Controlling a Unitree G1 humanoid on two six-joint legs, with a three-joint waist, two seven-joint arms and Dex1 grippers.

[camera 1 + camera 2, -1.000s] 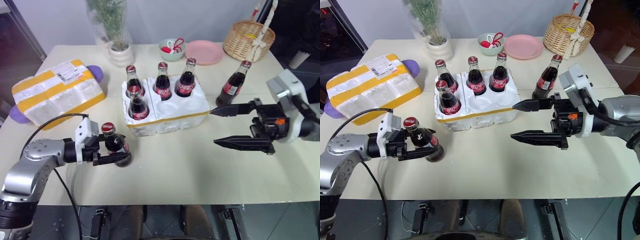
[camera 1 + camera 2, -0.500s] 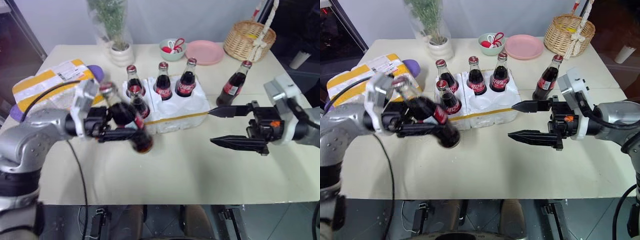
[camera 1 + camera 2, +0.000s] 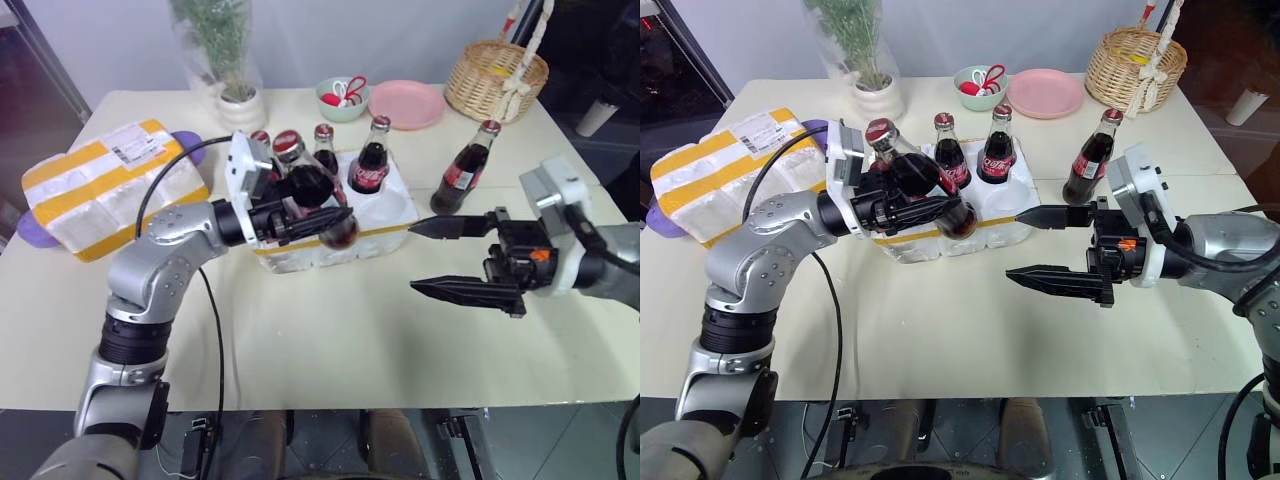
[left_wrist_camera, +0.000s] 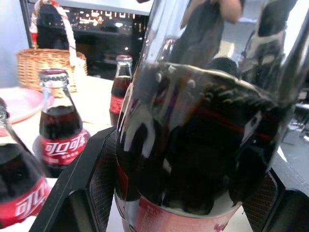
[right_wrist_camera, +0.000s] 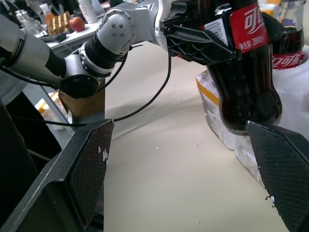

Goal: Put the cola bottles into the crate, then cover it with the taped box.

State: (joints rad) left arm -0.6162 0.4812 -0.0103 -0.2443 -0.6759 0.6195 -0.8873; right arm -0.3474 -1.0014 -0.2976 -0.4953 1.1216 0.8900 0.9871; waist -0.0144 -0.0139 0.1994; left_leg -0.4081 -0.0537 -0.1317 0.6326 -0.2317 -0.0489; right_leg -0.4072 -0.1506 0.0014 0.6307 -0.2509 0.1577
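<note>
Left eye view shows the left hand [image 3: 300, 212] pinching a cola bottle [image 3: 310, 190] by its body, tilted, carried above the front edge of the crate [image 3: 330, 225]. We place the right hand [image 3: 455, 258] just right of the crate, its fingers spread wide and holding nothing.

Three bottles [image 3: 372, 158] show standing in wells of the crate; the carried bottle and left hand hide the rest of its left side. One more bottle [image 3: 465, 170] stands on the bench [image 3: 330, 340] just beyond the crate's right end. The taped box [image 3: 110, 185] lies well left of the crate.

We judge the step in hand to be seating the carried bottle in an empty front well. To do it well, we would bring the bottle upright first, centre its base over the well, then lower straight and let go only once seated, keeping clear of neighbouring necks.

Labels are red with white Chinese script; in the left wrist view we read 可口可乐. The box's shipping label is too small to read.
</note>
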